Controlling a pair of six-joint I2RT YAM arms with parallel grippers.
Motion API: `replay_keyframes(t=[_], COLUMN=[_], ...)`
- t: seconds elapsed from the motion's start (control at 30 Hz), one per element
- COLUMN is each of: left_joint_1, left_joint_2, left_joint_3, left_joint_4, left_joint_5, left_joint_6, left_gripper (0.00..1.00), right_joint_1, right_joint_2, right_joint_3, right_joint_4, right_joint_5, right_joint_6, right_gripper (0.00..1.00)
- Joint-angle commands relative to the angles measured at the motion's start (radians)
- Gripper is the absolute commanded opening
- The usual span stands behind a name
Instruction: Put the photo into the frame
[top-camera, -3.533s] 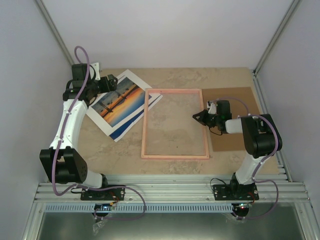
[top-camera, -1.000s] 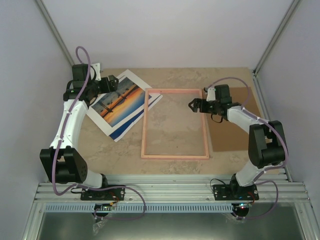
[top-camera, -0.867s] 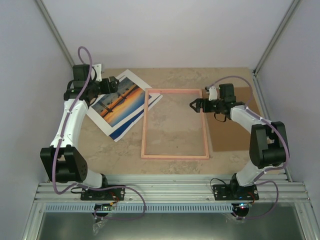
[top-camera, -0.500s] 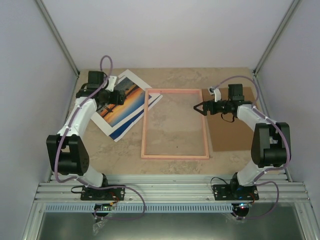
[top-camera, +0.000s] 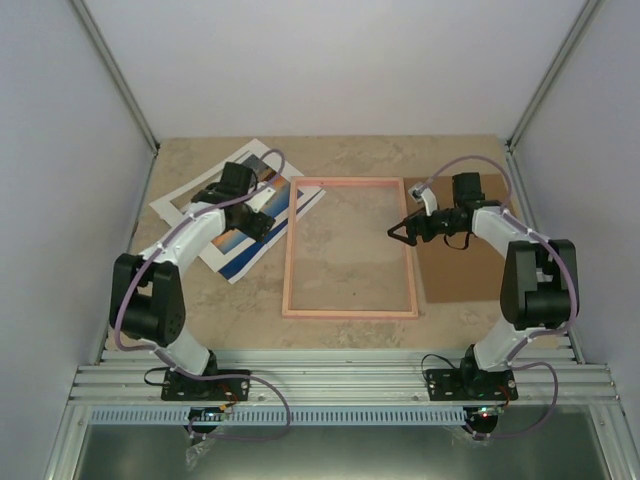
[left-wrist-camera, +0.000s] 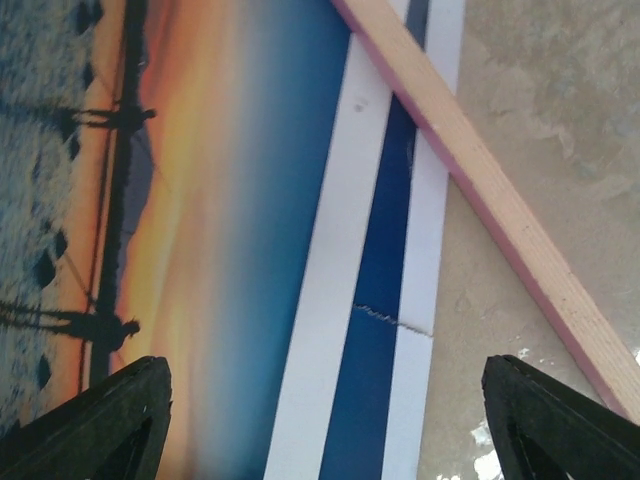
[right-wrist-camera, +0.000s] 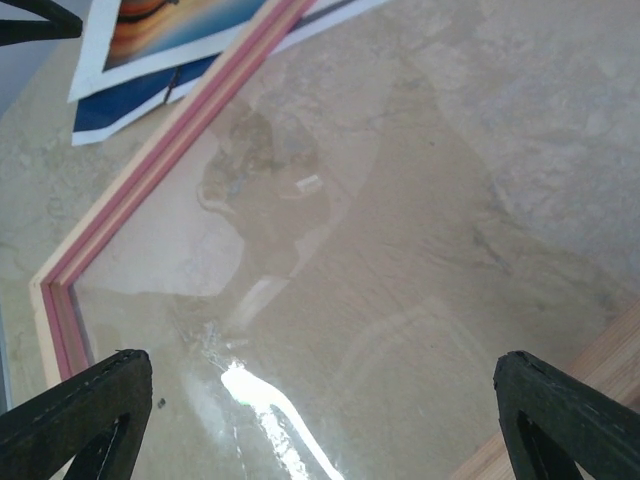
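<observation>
We count two claws, two photos, one frame and one cardboard sheet. The left claw (left-wrist-camera: 322, 418) is spread wide and grips nothing, its two fingertips (left-wrist-camera: 100, 415) showing at the bottom corners of its wrist view. The upper photo (left-wrist-camera: 220, 200) lies flat straight under it, picture side up, filling the space between and ahead of the fingers. Toward the right finger the white border gives way to one blue strip and a second white strip. That is the other photo below. Ahead and to the right of this claw, one rail of the frame (left-wrist-camera: 480, 190) crosses over the photo's corner.

The right claw (right-wrist-camera: 320, 415) is likewise released, both fingers far apart and empty, hanging over the frame's right side. Beneath it lies a glossy pane (right-wrist-camera: 400, 250) with glare on it. Ahead and to its left one pink rail runs to a corner, and the photos lie beyond that rail. The cardboard (top-camera: 468, 275) lies behind this claw, under its arm, just beside the frame on the table (top-camera: 400, 155).
</observation>
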Motion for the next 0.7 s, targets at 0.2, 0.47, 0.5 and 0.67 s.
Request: replay_keyframes(t=[0.2,0.47,0.5,0.67], left_joint_1=[-0.077,-0.085,-0.086,-0.106], left_joint_2=[0.081,-0.062,-0.079,-0.138], left_joint_3=[-0.011,-0.259,-0.292,-0.442], left_joint_4=[0.033,0.183,0.209,0.344], left_joint_5=[-0.183,-0.412,-0.428,-0.502], left_joint_6=[0.095,0.294,0.308,0.355], left_gripper=[0.86,0.85,0.85,0.84], right_joint_1=[-0.004,-0.004,-0.004,-0.005], right_joint_2=[0.065,0.057,0.056,0.028], right_joint_3=[-0.019,-0.050,-0.050,-0.054], right_joint_4=[-0.025,0.016,0.018,0.030], right_joint_5=[0.026,0.004,0.005,0.018], right_joint_6=[-0.042,-0.015,-0.013,-0.009], right_gripper=[0.93,0.93,0.93,0.93])
